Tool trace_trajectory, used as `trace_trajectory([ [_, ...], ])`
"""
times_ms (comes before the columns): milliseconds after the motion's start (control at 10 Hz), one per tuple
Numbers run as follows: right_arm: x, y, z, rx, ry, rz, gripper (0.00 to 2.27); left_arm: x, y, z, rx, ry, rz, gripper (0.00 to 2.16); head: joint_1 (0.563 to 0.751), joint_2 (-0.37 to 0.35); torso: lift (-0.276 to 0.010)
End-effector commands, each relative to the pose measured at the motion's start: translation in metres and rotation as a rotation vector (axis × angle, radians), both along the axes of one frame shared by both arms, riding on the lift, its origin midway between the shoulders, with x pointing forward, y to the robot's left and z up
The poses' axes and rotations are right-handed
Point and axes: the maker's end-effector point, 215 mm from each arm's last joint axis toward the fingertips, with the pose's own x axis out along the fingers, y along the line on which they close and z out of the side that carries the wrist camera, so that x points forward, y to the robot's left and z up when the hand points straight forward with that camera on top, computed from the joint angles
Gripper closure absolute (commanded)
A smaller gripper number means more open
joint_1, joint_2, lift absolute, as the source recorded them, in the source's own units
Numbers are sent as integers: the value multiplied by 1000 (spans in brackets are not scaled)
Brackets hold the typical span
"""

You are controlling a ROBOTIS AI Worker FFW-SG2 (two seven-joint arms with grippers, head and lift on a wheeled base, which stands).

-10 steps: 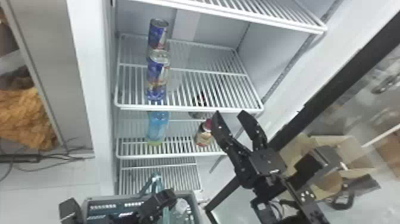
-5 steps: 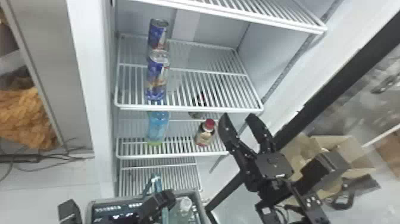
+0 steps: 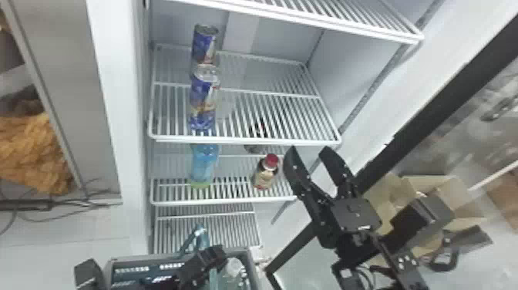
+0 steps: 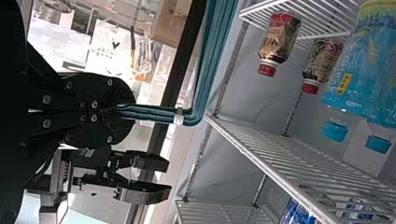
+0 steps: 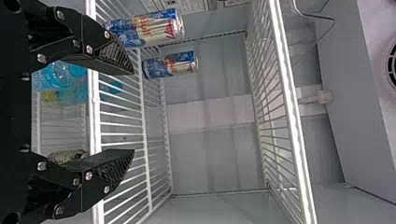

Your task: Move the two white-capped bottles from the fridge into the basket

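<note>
Low in the head view, my left gripper (image 3: 204, 264) is at the basket (image 3: 252, 266); in the left wrist view the left gripper (image 4: 123, 111) is shut on its teal handle (image 4: 205, 74). A clear bottle with a white cap (image 3: 233, 265) stands inside the basket's right side. I cannot tell whether another is beside it. My right gripper (image 3: 309, 151) stands open before the fridge, right of the red-capped bottle (image 3: 266, 173) and not touching it. Seen from the right wrist, the right gripper (image 5: 133, 112) has nothing between its fingers, with the wire shelf behind.
Two blue cans (image 3: 203, 98) stand one behind the other at the left of the fridge's middle shelf (image 3: 246, 142). Below are a blue bottle (image 3: 203, 164) and a second dark bottle (image 3: 252, 148). The black door frame (image 3: 416, 127) runs along the right, with cardboard boxes (image 3: 443, 185) beyond.
My right gripper has shifted a little to the right, away from the red-capped bottle, still open. The basket has swayed slightly right and back left, with the left gripper still at it.
</note>
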Motion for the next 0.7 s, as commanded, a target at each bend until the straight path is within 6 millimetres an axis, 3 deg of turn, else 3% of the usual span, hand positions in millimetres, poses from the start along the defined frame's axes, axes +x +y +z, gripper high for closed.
trace_trajectory([
  [0, 0, 1, 0, 0, 0, 1, 502, 0, 0, 0, 2, 0, 1, 1161, 695, -350, 0],
  [600, 1, 3, 1, 4, -2, 7, 506, 1, -2, 2, 0, -7, -5, 1161, 695, -350, 0],
])
